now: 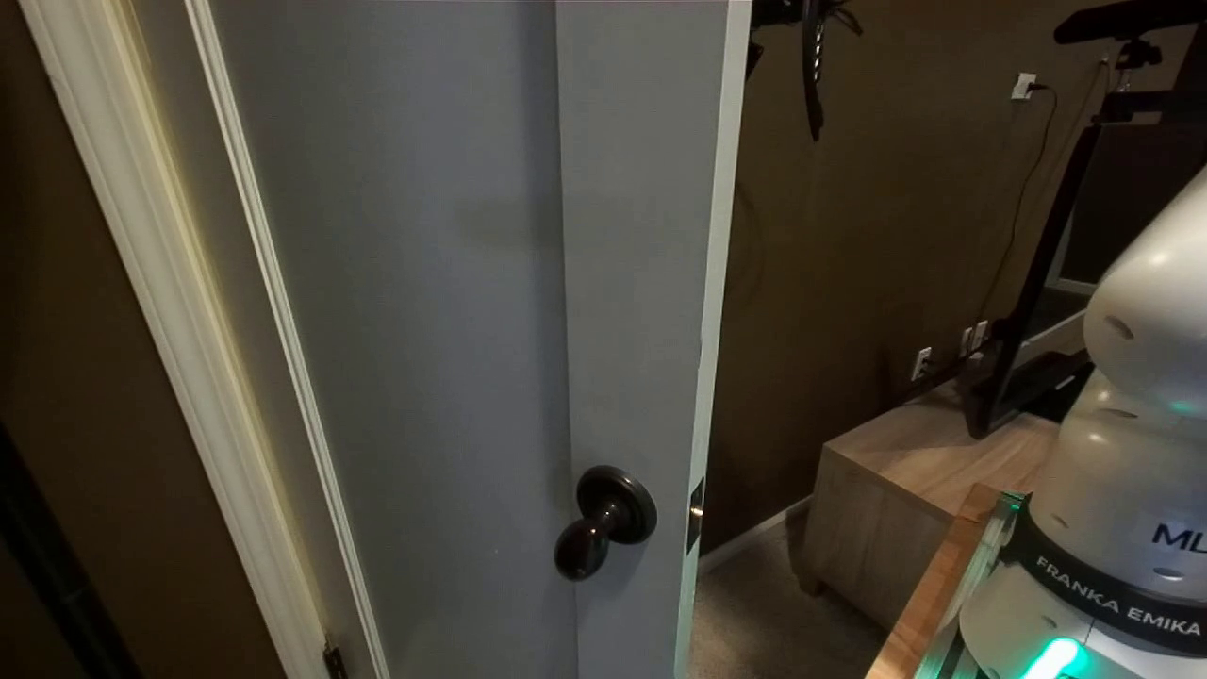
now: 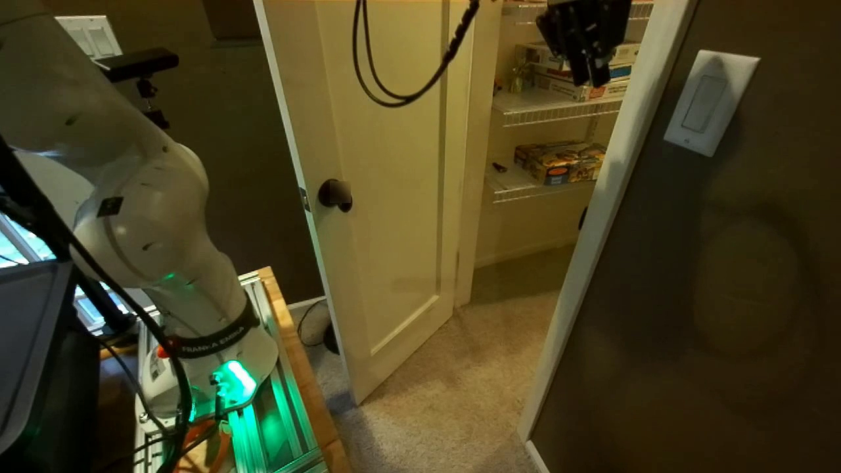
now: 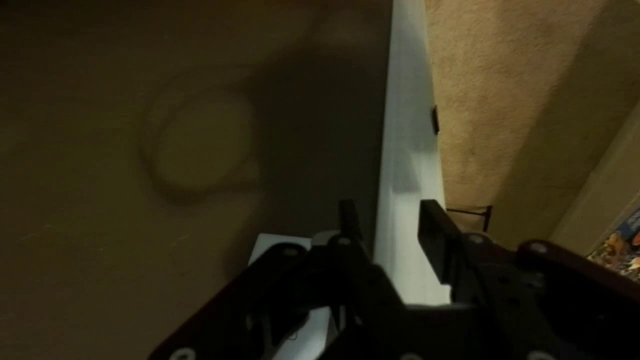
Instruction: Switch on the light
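Note:
A white wall plate with a rocker light switch (image 2: 704, 104) is on the brown wall at the right in an exterior view. A shadow falls across its upper part. My gripper (image 2: 590, 76) hangs with its fingers pointing down at the top of that view, left of the switch in the picture and apart from it. In the wrist view my gripper (image 3: 387, 212) has its two black fingers apart with nothing between them. The switch plate (image 3: 306, 334) shows there behind the left finger, which covers much of it. The gripper shows at the top edge of the remaining exterior view.
A white door frame (image 2: 611, 197) runs beside the switch and shows behind the fingers in the wrist view. A door (image 2: 387, 151) with a dark knob (image 1: 608, 519) stands open. A cable loop (image 2: 401, 102) hangs from above. Closet shelves (image 2: 545, 112) hold boxes. Another switch plate (image 2: 89, 36) is far left.

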`<state>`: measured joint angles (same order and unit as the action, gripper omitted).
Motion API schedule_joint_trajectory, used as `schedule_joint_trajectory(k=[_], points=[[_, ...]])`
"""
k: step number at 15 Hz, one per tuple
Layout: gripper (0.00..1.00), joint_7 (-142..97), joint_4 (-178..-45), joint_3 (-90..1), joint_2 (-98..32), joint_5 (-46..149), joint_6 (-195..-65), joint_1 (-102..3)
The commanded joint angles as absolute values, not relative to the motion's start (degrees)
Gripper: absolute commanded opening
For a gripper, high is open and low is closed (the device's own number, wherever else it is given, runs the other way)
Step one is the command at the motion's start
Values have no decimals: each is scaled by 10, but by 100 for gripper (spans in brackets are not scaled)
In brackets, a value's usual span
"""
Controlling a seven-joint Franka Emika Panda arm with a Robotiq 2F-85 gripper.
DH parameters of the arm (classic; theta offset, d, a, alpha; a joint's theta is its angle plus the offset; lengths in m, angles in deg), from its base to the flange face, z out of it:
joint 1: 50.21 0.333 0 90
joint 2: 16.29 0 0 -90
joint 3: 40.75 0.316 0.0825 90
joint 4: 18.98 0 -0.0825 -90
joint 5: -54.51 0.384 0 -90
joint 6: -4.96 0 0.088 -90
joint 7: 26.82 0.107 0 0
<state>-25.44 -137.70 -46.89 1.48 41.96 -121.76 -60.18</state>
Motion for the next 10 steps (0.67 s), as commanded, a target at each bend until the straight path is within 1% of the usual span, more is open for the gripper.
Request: schedule_joint_trajectory(k=[1, 3, 4, 5, 6, 10], points=[[70, -308, -1392, -484, 82, 483, -1138, -575], [82, -359, -1403, -497, 115, 522, -1123, -557], [91, -385, -1410, -502, 129, 532, -1119, -549], [97, -421, -1418, -510, 143, 543, -1112, -539], [100, -451, -1430, -516, 158, 547, -1109, -532], [100, -550, -1446, -540, 189, 561, -1040, -505]])
